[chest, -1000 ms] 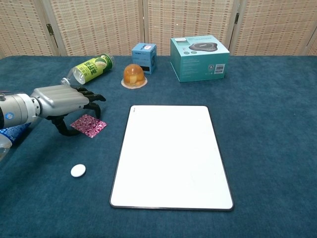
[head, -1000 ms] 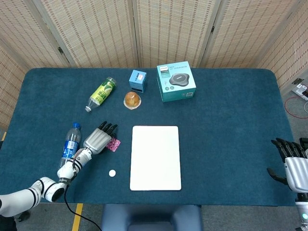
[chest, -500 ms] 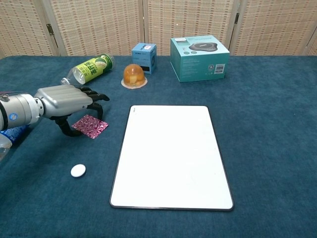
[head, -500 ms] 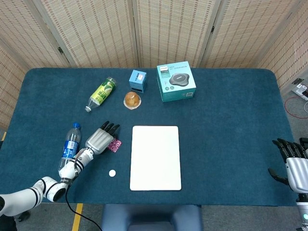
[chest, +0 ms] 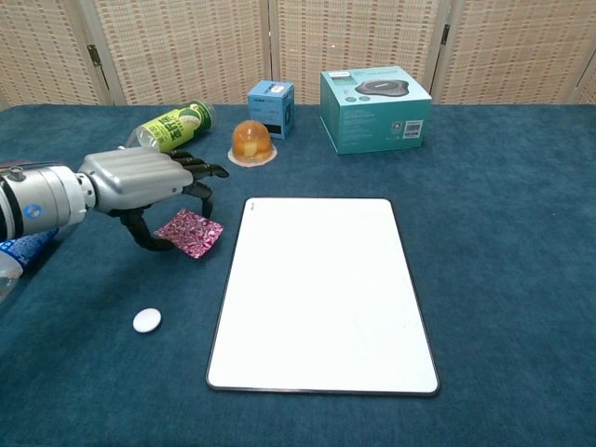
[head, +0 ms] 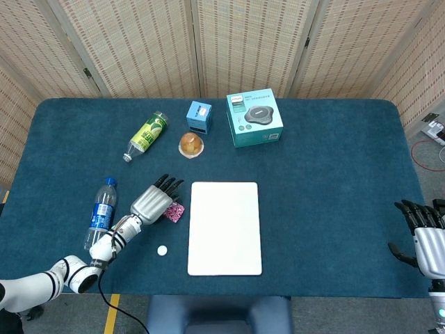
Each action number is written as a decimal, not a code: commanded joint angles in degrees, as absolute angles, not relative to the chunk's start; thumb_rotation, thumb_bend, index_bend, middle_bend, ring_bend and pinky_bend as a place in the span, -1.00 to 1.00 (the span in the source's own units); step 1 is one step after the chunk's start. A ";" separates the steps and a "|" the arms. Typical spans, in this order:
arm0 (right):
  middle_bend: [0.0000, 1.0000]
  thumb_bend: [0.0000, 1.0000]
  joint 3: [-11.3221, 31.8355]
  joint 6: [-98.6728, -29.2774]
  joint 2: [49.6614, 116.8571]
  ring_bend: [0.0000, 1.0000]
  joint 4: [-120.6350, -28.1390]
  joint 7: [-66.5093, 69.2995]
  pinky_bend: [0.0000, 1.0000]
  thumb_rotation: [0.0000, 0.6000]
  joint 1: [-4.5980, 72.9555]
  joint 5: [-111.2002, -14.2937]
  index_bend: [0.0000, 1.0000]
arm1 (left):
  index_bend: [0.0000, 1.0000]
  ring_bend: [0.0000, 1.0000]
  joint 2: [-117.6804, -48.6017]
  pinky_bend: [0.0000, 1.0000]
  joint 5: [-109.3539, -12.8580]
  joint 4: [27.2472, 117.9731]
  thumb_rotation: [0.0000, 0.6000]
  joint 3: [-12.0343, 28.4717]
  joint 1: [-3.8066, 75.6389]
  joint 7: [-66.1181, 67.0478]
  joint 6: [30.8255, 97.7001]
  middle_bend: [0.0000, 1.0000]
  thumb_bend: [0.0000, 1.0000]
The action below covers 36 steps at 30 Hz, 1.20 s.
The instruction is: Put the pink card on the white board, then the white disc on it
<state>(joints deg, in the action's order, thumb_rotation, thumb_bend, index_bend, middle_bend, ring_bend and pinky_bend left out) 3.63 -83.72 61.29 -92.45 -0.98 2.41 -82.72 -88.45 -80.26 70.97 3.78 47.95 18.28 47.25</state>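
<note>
Pink card (chest: 190, 232) pinched under the left hand (chest: 149, 180), beside the white board (chest: 321, 293).

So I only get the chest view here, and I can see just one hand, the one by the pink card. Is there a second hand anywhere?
Observer: Yes. The head view shows the right hand at the far right edge of the table, fingers apart, holding nothing, well away from the white board.
Operator: And the blue thing poking in at my left edge?
Observer: That is a water bottle with a blue label. It lies flat on the table, cap pointing away from the robot, on the outer side of the left hand that holds the pink card.
</note>
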 commanded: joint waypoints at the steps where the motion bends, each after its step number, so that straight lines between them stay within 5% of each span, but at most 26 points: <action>1: -0.68 -0.50 3.65 -83.72 61.26 -0.74 -92.43 -1.00 -0.78 1.00 2.38 -82.65 -0.72 | -0.25 -1.00 -88.53 -1.00 -81.00 72.45 1.00 4.21 48.95 19.15 47.40 -1.00 -0.30; 21: -0.68 -0.50 3.91 -83.90 61.43 -0.74 -91.85 -0.34 -0.78 1.00 2.00 -81.92 -0.72 | -0.30 -1.00 -95.49 -1.00 -79.77 76.12 1.00 5.73 54.82 26.39 43.85 -1.00 -0.30; 29: -0.68 -0.50 4.09 -83.71 61.65 -0.75 -91.30 0.14 -0.78 1.00 2.12 -81.83 -0.72 | -0.70 -1.00 -94.95 -1.00 -78.53 78.59 1.00 5.46 54.54 28.62 44.97 -1.00 -0.32; 36: -0.68 -0.50 4.15 -83.53 61.70 -0.75 -91.18 0.36 -0.78 1.00 2.48 -82.36 -0.72 | -0.53 -1.00 -91.25 -1.00 -79.43 83.08 1.00 4.53 52.83 29.37 48.38 -1.00 -0.32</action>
